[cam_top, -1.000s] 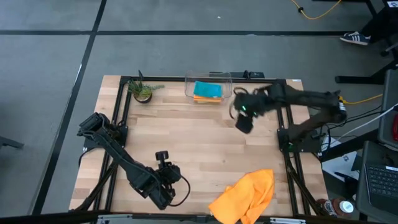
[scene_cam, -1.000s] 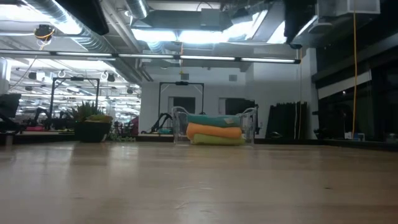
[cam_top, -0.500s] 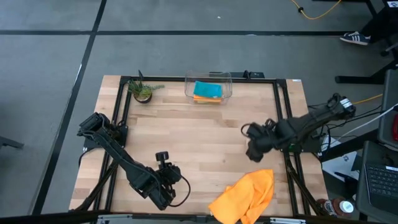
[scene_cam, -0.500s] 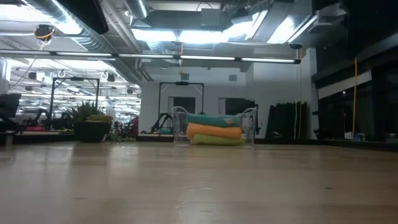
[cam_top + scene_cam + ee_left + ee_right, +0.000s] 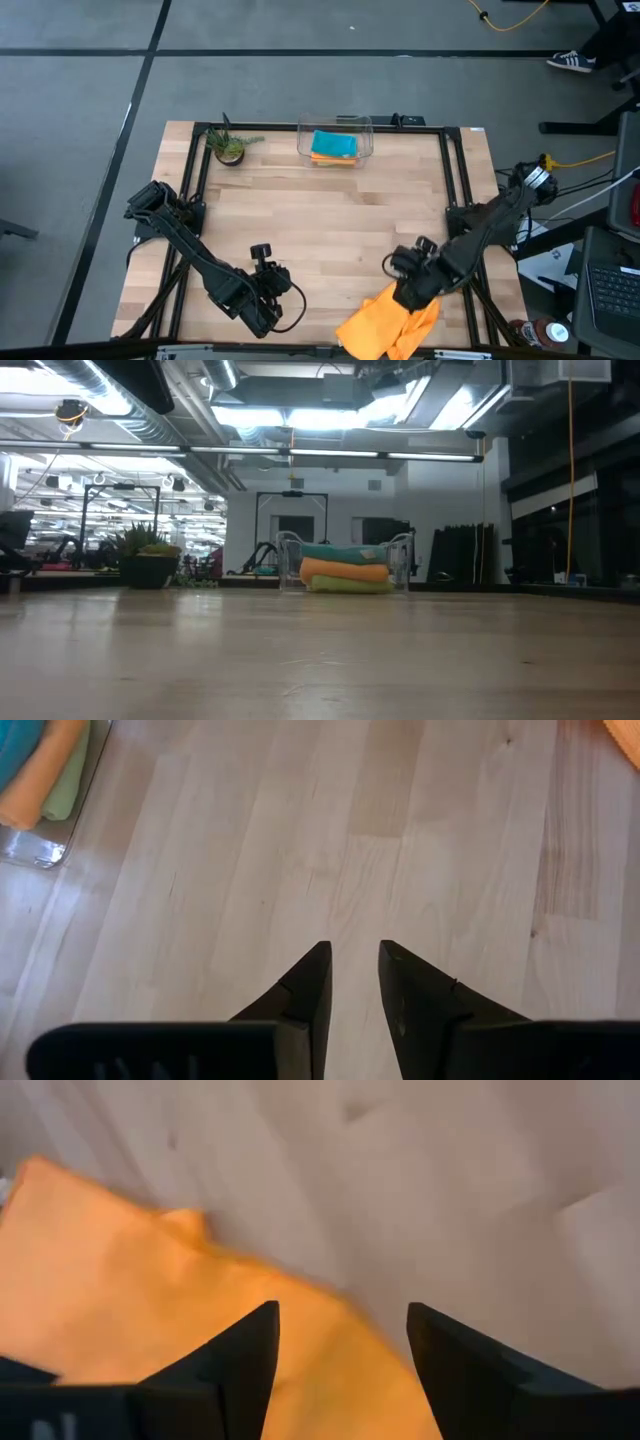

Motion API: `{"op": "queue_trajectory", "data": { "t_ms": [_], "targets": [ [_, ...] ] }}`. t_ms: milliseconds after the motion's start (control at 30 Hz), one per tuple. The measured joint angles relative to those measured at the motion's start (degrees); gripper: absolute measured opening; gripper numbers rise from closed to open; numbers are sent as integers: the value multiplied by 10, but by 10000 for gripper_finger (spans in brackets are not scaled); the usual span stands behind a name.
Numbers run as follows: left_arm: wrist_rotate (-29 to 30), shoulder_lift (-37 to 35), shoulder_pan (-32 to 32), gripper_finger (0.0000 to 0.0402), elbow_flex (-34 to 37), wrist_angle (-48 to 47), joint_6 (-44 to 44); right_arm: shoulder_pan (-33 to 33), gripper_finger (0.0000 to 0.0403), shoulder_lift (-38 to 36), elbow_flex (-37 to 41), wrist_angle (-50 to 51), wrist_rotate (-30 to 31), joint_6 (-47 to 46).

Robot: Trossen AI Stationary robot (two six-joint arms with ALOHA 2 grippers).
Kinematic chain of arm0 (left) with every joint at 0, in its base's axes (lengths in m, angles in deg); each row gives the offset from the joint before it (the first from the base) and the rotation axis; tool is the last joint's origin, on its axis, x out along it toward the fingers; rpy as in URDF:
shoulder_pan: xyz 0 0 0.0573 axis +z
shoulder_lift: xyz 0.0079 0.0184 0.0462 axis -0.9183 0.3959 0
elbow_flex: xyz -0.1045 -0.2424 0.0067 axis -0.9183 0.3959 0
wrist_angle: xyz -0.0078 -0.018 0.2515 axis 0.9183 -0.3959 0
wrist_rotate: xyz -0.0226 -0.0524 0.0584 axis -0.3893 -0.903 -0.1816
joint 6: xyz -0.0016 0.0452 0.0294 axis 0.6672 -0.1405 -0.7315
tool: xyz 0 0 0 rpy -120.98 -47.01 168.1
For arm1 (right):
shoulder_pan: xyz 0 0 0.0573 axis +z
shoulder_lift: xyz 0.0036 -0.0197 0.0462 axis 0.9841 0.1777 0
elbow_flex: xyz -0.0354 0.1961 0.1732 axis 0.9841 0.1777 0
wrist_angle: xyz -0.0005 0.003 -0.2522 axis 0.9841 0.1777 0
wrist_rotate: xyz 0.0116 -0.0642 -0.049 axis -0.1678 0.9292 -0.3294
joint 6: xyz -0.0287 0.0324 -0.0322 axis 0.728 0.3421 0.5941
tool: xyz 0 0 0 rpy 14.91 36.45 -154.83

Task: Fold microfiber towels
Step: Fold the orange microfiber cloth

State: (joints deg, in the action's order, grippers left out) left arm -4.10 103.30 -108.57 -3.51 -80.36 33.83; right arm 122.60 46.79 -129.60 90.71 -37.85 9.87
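Three folded towels, teal (image 5: 334, 143) on top, orange (image 5: 343, 570) in the middle and green (image 5: 350, 585) at the bottom, are stacked in the clear bin (image 5: 365, 128) at the far edge of the table (image 5: 320, 220). The fourth towel, orange (image 5: 385, 315), lies crumpled and unfolded at the near edge, right of centre.

The right gripper (image 5: 408, 290) is over the far, upper corner of this loose towel. In the right wrist view its fingers (image 5: 235, 1355) stand apart and released, with orange cloth beneath and between them; nothing is grasped. Whether the tips touch the fabric cannot be judged from these views.

The left gripper (image 5: 262, 255) waits over bare wood at the near left, well apart from the towel, its fingers (image 5: 310, 990) set a narrow gap apart and empty.

Step in hand, as judged: the approach to pick up the last towel. The next move likely calls for a pinch on one corner or edge, not a bunched fold, then spreading the cloth flat toward the table's middle. The left gripper would probably be needed for the opposite corner.
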Motion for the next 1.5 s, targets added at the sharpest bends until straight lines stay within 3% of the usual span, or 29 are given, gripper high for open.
{"op": "queue_trajectory", "data": {
  "t_ms": [267, 433, 667, 833, 933, 1167, 1500],
  "targets": [
    [0, 0, 0, 79, 0, 0, 0, 30, 221, 139, 0, -116, -131, -27],
    [0, 0, 0, 81, 0, 0, 0, 27, 221, 195, 1, -167, -154, -25],
    [0, 0, 0, 79, 0, 1, 0, -15, 221, 227, -4, -164, -126, 15],
    [0, 0, 0, 81, 0, 3, 0, -75, 221, 228, -2, -176, 10, 86],
    [0, 0, 0, 79, 0, 3, 0, -121, 221, 230, -6, -179, 59, 142],
    [0, 0, 0, 81, 0, 3, 0, -219, 221, 231, -6, -248, 48, 267],
    [0, 0, 0, 81, 0, 3, 0, -276, 221, 231, -5, -278, 33, 337]
  ]
}}
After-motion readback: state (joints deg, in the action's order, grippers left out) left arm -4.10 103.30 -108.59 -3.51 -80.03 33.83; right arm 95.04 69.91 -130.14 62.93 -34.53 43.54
